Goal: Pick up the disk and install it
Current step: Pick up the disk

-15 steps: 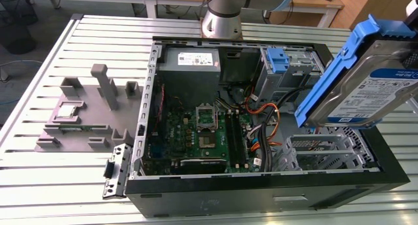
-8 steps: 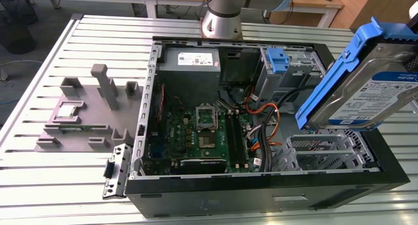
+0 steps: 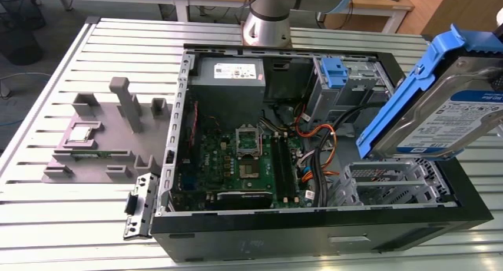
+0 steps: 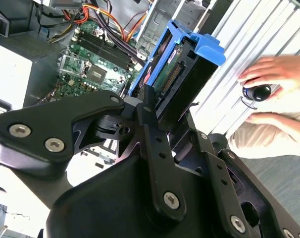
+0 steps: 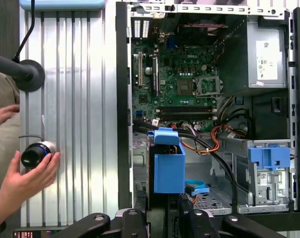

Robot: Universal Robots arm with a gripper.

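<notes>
Held disk (image 3: 440, 115) tilted, aloft above drive cage (image 3: 390, 178) of open computer case (image 3: 314, 227). In second wrist view, fingers (image 4: 147, 113) of gripper (image 4: 166, 118) clamped on disk.

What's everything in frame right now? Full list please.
table: one, silver, slatted
computer case: one, black, open, on the table
motherboard: one, green, inside the case
power supply: one, grey, inside the case
bracket: one, blue, in a drive bay
rack: one, grey, on the table, exterior view's left
disk: one, silver in blue carrier, held tilted over the case
knob: one, black, beside the case
person's hands: two, one on the knob
gripper: one, black, shut on the disk
</notes>
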